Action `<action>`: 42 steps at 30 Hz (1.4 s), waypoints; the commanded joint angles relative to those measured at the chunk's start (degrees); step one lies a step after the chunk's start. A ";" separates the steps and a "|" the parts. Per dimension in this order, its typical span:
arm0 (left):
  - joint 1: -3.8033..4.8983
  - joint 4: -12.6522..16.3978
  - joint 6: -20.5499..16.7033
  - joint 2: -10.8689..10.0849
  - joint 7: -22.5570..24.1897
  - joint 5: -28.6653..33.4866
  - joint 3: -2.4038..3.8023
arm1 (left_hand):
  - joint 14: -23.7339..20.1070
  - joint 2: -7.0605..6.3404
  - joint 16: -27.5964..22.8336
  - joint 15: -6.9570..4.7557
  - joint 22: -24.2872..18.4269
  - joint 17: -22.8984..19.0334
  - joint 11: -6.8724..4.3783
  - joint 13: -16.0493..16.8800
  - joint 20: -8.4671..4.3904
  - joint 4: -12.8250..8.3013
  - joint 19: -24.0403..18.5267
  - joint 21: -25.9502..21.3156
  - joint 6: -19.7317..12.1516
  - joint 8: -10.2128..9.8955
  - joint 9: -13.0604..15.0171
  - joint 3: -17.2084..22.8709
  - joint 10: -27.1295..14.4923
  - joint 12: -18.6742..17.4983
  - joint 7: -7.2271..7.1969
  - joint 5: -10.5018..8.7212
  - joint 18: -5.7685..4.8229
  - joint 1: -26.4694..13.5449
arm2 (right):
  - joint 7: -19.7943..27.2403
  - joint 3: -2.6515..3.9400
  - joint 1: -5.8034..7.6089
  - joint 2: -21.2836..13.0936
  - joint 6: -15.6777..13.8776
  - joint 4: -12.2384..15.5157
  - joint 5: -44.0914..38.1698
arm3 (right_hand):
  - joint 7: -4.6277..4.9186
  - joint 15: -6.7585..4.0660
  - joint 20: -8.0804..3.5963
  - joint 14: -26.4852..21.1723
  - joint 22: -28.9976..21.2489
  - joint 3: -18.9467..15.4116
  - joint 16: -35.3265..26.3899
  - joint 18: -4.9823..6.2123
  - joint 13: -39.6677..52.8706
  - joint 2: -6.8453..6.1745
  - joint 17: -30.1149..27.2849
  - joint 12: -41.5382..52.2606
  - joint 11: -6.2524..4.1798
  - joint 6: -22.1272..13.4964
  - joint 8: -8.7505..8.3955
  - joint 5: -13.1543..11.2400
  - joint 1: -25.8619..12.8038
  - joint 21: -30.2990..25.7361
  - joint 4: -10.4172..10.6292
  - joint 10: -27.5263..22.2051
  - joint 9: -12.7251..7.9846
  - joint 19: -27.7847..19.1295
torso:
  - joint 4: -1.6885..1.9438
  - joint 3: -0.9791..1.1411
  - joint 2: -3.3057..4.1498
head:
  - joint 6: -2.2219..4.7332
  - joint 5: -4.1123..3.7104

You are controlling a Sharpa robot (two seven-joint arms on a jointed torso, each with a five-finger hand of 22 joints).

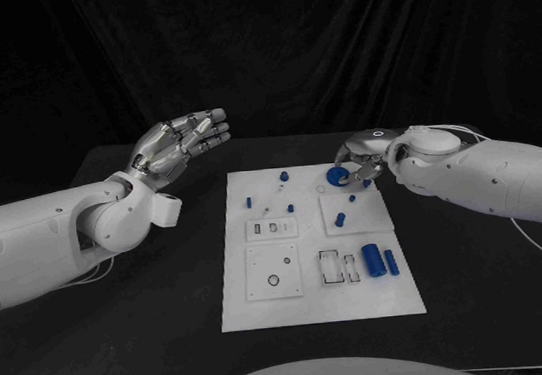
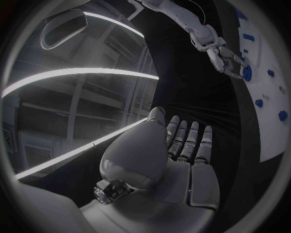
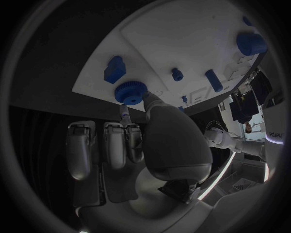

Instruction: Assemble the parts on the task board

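The white task board (image 1: 315, 309) lies in the middle of the table with small blue parts on it. At its far edge my right hand (image 1: 366, 157) pinches a round blue knob (image 1: 336, 177) between thumb and a finger, low over the board. The right wrist view has the knob (image 3: 130, 91) at the fingertips of that hand (image 3: 164, 141), next to a blue block (image 3: 114, 69) and a small peg (image 3: 176, 74). My left hand (image 1: 182, 143) is raised off the board's far left corner, fingers stretched out, palm (image 2: 182, 145) holding nothing.
Two blue cylinders (image 1: 372, 260) lie side by side at the board's near right, beside narrow slots (image 1: 331, 268). A plate with a ring outline (image 1: 274, 271) sits near left. Small blue pegs (image 1: 289, 209) stand mid-board. Black table surrounds the board.
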 commanded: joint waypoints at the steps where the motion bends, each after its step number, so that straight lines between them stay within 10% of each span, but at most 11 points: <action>1: -0.09 0.05 0.69 0.05 1.19 0.13 0.06 | 0.53 0.00 0.36 0.05 0.08 0.06 -0.12 0.04 -0.06 -0.07 0.26 0.40 0.23 0.27 0.02 0.42 0.17 0.19 0.11 0.30 -1.03 0.37 | -0.73 0.02 -0.25 0.10 0.56 -0.14 -0.39 | 0.05 0.51 0.47 6.07 15.10 -0.28 0.14 -0.45 15.09 -0.64 15.08 0.15 0.51 0.86 0.22 -0.44 -0.04 0.15 0.15 5.96 -0.05 6.08 | -0.02 0.00 0.01 | -0.06 -0.01; 5: -0.11 -0.02 0.76 0.14 1.16 0.13 0.06 | 0.53 0.00 0.36 0.05 0.08 0.06 -0.12 0.04 -0.06 -0.07 0.26 0.40 0.23 0.27 0.02 0.42 0.17 0.19 0.11 0.30 -1.03 0.37 | -0.62 0.02 -0.37 0.23 0.75 -0.38 -0.39 | 0.15 0.53 0.50 6.07 15.10 -0.04 0.14 -0.45 15.09 -0.45 15.08 0.15 0.62 1.45 0.46 0.46 0.59 0.15 0.02 5.96 -0.05 6.08 | -0.01 0.01 0.02 | -0.12 -0.19; 11: -0.14 -0.08 0.92 0.26 1.11 0.13 0.06 | 0.53 0.00 0.36 0.05 0.08 0.06 -0.12 0.04 -0.06 -0.07 0.26 0.40 0.23 0.27 0.02 0.42 0.17 0.19 0.11 0.30 -1.03 0.37 | -0.33 0.02 -0.61 0.54 1.11 -1.03 -0.39 | 0.47 0.65 0.59 6.07 15.10 1.27 0.14 -0.45 15.09 0.46 15.08 0.15 0.90 3.85 1.29 12.10 2.75 0.15 -1.78 5.96 0.12 6.08 | 0.00 0.04 -0.01 | -0.25 -0.21; 19: -0.17 -0.11 1.02 0.24 1.02 0.13 0.06 | 0.54 -0.02 0.39 0.07 0.07 0.06 -0.10 0.04 -0.06 -0.07 0.27 0.39 0.23 0.27 0.02 0.51 0.15 0.17 0.14 0.34 -1.06 0.43 | 0.46 0.02 -0.91 0.79 1.80 -1.51 -0.22 | 0.76 0.81 0.71 6.07 15.10 3.47 0.14 -0.45 15.09 0.77 15.08 0.15 1.24 6.11 1.61 20.85 3.78 0.15 -3.85 5.96 0.18 6.08 | -0.01 0.01 0.01 | -0.38 -0.13; 31: -0.22 -0.05 1.08 0.05 0.91 0.13 0.06 | 0.56 -0.03 0.43 0.09 0.07 0.06 -0.09 0.05 -0.07 -0.07 0.29 0.41 0.22 0.26 0.02 0.58 0.18 0.22 0.15 0.37 -1.08 0.48 | 1.41 0.02 -0.82 -0.07 0.08 0.10 0.68 | 1.00 1.13 0.95 6.07 15.10 4.36 0.14 -0.45 15.09 0.69 15.08 0.15 1.70 7.18 1.69 21.00 3.95 0.15 -4.80 5.96 0.19 6.08 | -0.01 0.02 0.01 | -0.37 0.04; 42: -0.23 -0.09 1.05 0.01 0.58 0.14 0.06 | 0.63 -0.06 0.51 0.12 0.08 0.07 -0.09 0.05 -0.07 -0.07 0.32 0.42 0.28 0.28 0.02 0.62 0.19 0.24 0.15 0.38 -1.09 0.52 | 0.92 0.02 1.91 -0.78 -0.05 5.50 0.86 | 1.26 1.58 1.33 6.07 15.10 4.27 0.14 -0.45 15.09 0.36 15.08 0.15 1.99 7.50 1.45 19.43 3.04 0.15 -4.57 5.96 0.07 6.08 | -0.15 -0.01 -0.04 | -0.50 0.23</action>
